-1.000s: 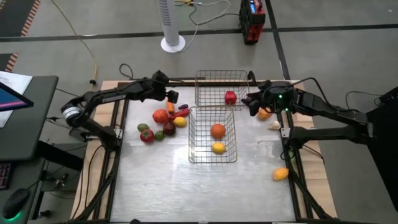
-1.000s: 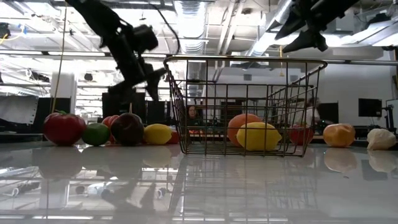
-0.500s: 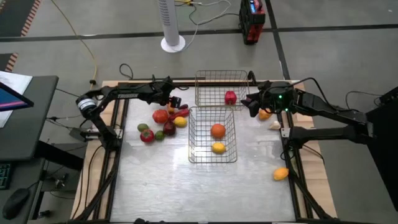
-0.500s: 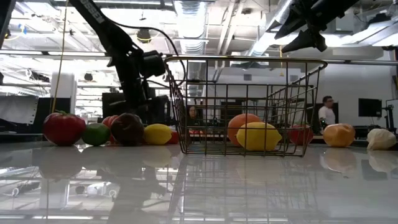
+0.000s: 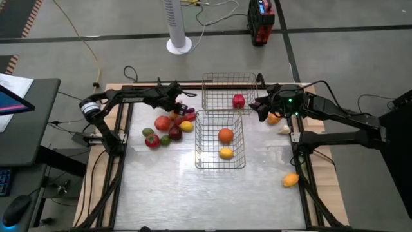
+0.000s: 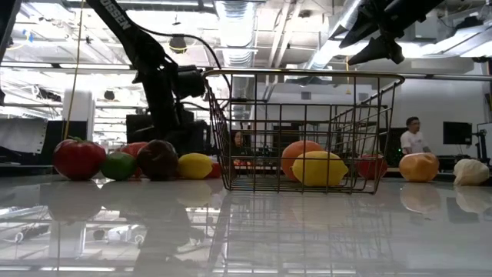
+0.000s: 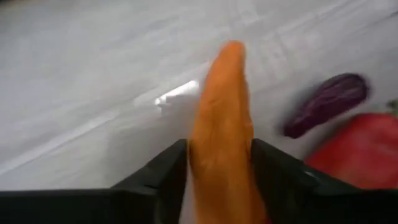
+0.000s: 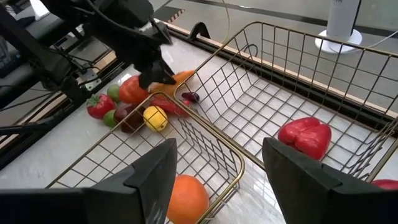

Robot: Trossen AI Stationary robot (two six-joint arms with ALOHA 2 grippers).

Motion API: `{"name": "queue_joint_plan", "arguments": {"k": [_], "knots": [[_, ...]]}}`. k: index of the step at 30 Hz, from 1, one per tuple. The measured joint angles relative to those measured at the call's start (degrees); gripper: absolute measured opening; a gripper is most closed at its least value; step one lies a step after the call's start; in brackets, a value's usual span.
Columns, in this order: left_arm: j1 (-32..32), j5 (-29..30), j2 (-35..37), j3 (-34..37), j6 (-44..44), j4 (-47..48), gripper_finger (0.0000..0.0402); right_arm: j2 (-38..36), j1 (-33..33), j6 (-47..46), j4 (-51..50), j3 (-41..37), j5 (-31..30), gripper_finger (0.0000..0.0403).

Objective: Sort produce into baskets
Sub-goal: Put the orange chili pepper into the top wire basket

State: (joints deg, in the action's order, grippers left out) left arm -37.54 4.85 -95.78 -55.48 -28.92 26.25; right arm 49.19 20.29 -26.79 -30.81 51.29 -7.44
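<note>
A: Starting with the baskets: how many, and what do they hold?

B: 2 wire ones, touching along a side. The far basket (image 5: 229, 90) holds 1 red pepper (image 5: 239, 100), just below and ahead of the right gripper (image 5: 259, 107). The near basket (image 5: 220, 140) holds 2 pieces, an orange fruit (image 5: 225, 135) and a yellow lemon (image 5: 226, 153).

A: And that right gripper?

B: It hangs above the far basket's right edge, fingers (image 8: 305, 177) apart, nothing between them.

A: The left one?

B: The left gripper (image 7: 219, 163) is down at the table beside the far basket's left wall, its fingers clamped on the orange carrot (image 7: 222, 134), which sticks out forward past the tips.

A: What crowds it?

B: A dark purple eggplant (image 7: 328, 102) and a red pepper piece (image 7: 359, 149) lie just beside the carrot's tip. Nearer the table's front sits the rest of the pile: a red tomato (image 5: 162, 122), a yellow lemon (image 5: 187, 126), a dark plum (image 5: 175, 132), a green lime (image 5: 165, 140) and a red apple (image 5: 152, 141).

A: Anything on the right side?

B: An orange piece (image 5: 273, 118) just under the right gripper's wrist, a pale garlic (image 5: 284, 129) beside it, and 1 yellow-orange piece (image 5: 291, 180) well apart near the front.
</note>
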Motion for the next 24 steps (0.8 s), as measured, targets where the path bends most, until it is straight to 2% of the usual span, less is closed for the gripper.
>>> {"name": "queue_joint_plan", "arguments": {"k": [7, 11, 14, 17, 20, 21, 24], "knots": [[0.1, -4.0, 9.9, -2.5, 3.0, -6.0, 0.0056, 0.0, 0.2, 0.3, 0.0, 0.0, 0.0, 0.0265], [1.3, -9.4, 15.0, -2.9, 4.2, -12.4, 0.0023, 0.0, 0.2, 1.1, 0.0, 0.0, 0.0, 0.0265], [2.8, -7.5, 17.2, -3.0, 7.4, -11.5, 0.0010, 0.0, 0.2, 1.4, 0.0, 0.0, 0.0, 0.0265], [3.7, -1.6, 16.9, -2.9, 10.0, -7.9, 0.0011, 0.0, 0.2, 1.4, 0.2, 0.0, 0.0, 0.0265], [3.1, 2.7, 13.9, -2.9, 11.8, -5.0, 0.0035, 0.0, 0.2, 1.4, 0.2, 0.0, 0.0, 0.0265], [2.5, 2.1, 12.6, -2.9, 12.1, -4.3, 0.0049, 0.0, 0.2, 1.4, 0.2, 0.0, 0.0, 0.0265], [0.7, -4.9, 8.9, -2.8, 14.7, -5.2, 0.0099, 0.0, 0.2, 1.3, 0.2, 0.0, 0.0, 0.0265]]}}
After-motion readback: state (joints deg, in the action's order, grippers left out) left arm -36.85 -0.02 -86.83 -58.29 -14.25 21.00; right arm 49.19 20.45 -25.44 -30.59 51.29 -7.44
